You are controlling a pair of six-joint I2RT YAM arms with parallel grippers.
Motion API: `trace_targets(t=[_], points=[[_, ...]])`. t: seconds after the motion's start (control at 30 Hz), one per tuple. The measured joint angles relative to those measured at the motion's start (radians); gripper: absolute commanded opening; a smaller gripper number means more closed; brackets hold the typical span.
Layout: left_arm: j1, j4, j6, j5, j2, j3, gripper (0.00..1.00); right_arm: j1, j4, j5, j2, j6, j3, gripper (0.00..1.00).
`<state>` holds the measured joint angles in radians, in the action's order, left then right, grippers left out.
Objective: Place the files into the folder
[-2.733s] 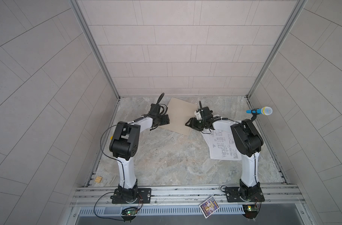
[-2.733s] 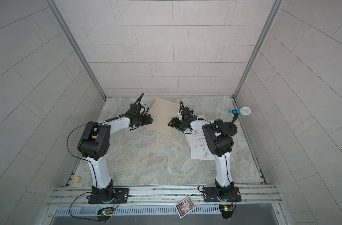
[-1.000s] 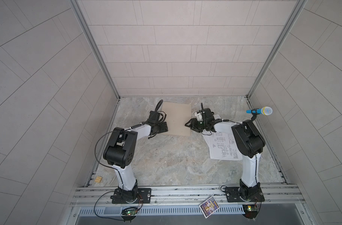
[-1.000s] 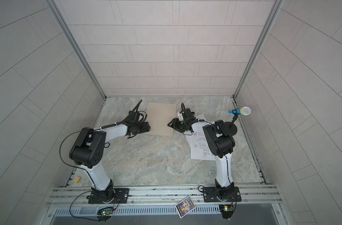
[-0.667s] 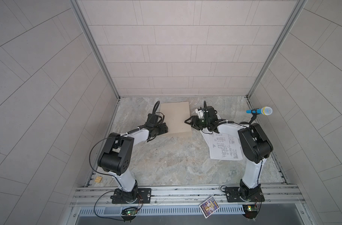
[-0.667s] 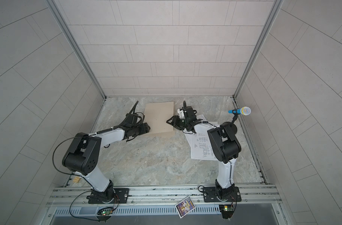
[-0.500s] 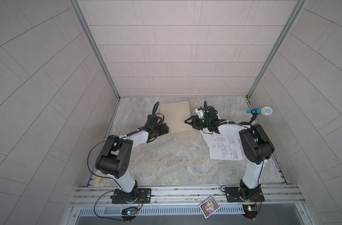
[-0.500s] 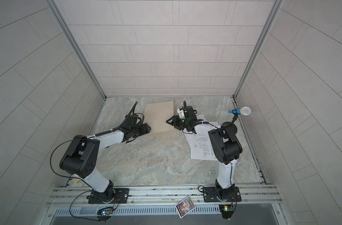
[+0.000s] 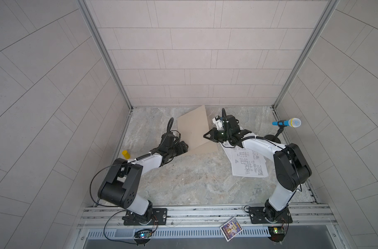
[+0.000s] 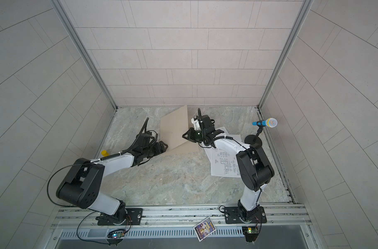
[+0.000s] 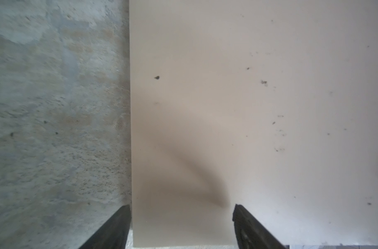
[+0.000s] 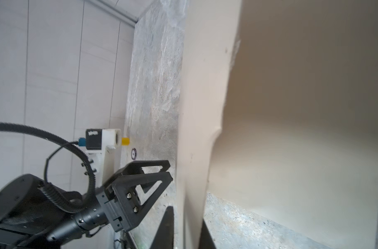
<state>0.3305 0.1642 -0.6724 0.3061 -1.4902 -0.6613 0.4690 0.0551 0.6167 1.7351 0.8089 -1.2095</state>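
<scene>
Your right gripper [image 9: 206, 136] is pinching the folder [image 9: 192, 129] by its lifted cover's open edge, your left gripper [image 9: 185, 147] sits spread wide at the folder's near corner, and the files [image 9: 248, 163] just beside the folder look light and floppy, so grab them by an edge, not mid-sheet.

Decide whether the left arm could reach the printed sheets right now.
Probably not easily: the files lie past the folder, partly under the right arm, and the raised cover, pinched by the right gripper, stands between.
</scene>
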Motion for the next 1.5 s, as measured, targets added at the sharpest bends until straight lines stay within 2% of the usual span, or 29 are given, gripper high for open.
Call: trace_targets(t=[0.17,0.23,0.4,0.57,0.73,0.83,0.9,1.0,1.13,1.33,1.5], points=[[-0.035,-0.056,-0.011,-0.026,0.129,0.005,0.96,0.066,0.154,-0.111,-0.016,-0.089,-0.08,0.08],[-0.085,-0.074,-0.024,-0.025,0.189,0.013,1.0,0.099,0.222,-0.17,-0.022,-0.124,-0.116,0.07],[-0.214,-0.159,-0.027,-0.018,0.308,0.007,1.0,0.205,0.399,-0.324,-0.024,-0.214,-0.259,0.07],[-0.291,-0.252,-0.013,0.026,0.322,-0.054,1.0,0.319,0.54,-0.468,-0.009,-0.293,-0.444,0.09],[-0.338,-0.297,-0.011,0.073,0.31,-0.074,1.0,0.406,0.609,-0.552,0.045,-0.337,-0.554,0.17],[-0.364,-0.314,-0.011,0.097,0.308,-0.074,1.0,0.436,0.615,-0.556,0.091,-0.342,-0.581,0.24],[-0.38,-0.318,-0.011,0.108,0.309,-0.074,1.0,0.452,0.611,-0.544,0.12,-0.34,-0.584,0.37],[-0.407,-0.328,-0.011,0.121,0.318,-0.074,1.0,0.48,0.598,-0.517,0.162,-0.336,-0.583,0.5],[-0.437,-0.343,-0.007,0.125,0.356,-0.073,1.0,0.534,0.55,-0.461,0.203,-0.31,-0.583,0.64],[-0.48,-0.388,0.013,0.124,0.425,-0.073,1.0,0.592,0.473,-0.39,0.251,-0.287,-0.583,0.76],[-0.501,-0.444,0.025,0.092,0.48,-0.073,1.0,0.6,0.439,-0.344,0.273,-0.281,-0.583,0.88]])
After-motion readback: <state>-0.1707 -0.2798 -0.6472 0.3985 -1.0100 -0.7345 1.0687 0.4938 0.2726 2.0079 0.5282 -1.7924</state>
